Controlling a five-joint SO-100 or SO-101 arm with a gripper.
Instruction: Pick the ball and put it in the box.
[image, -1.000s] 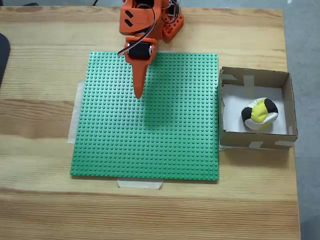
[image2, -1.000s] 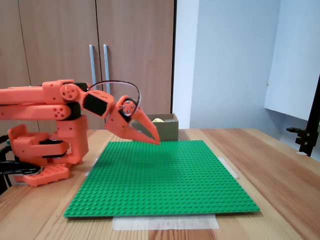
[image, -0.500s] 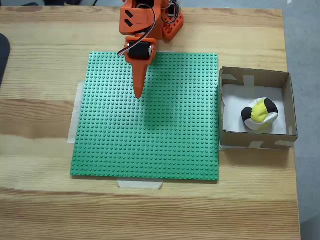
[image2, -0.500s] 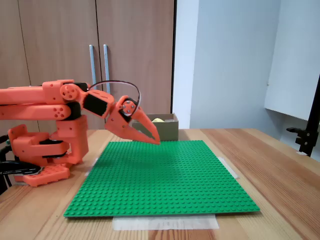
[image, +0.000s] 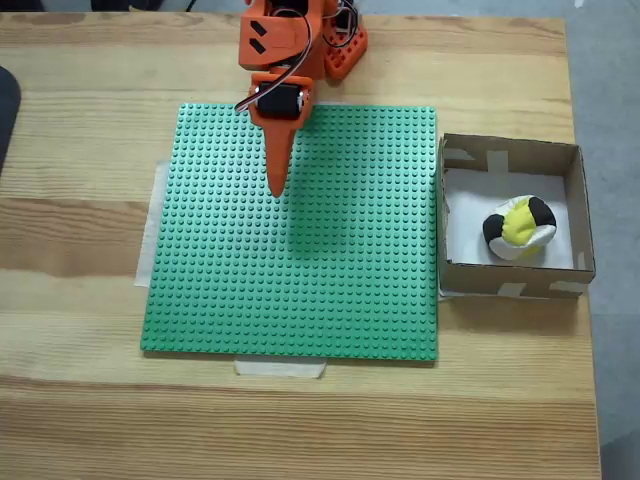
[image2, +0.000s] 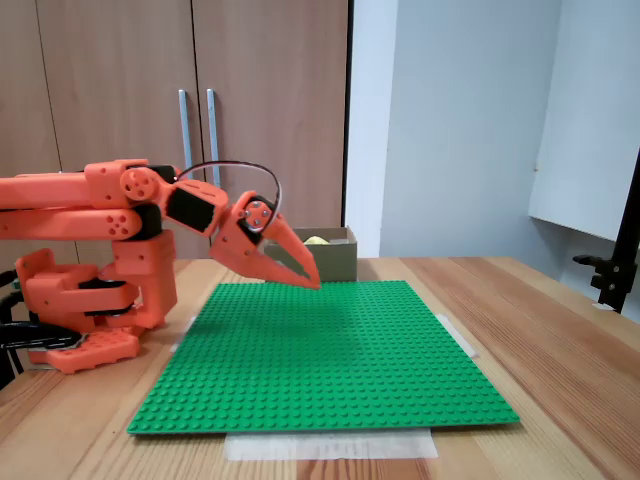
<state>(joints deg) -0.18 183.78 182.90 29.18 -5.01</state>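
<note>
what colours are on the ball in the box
Yellow, black and white patches on the ball, seen best in a fixed view looking down into the box.

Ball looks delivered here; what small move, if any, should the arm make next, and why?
Probably none beyond settling back toward its base: the ball already lies inside the box, and the hand is shut, empty, hovering over the green baseplate away from the box.

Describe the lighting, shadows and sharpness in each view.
In a fixed view from above: even soft light, sharp, a faint blurred shadow on the green baseplate below the gripper. In a fixed view from the side: daylight, mild softness, the box small behind the gripper.
</note>
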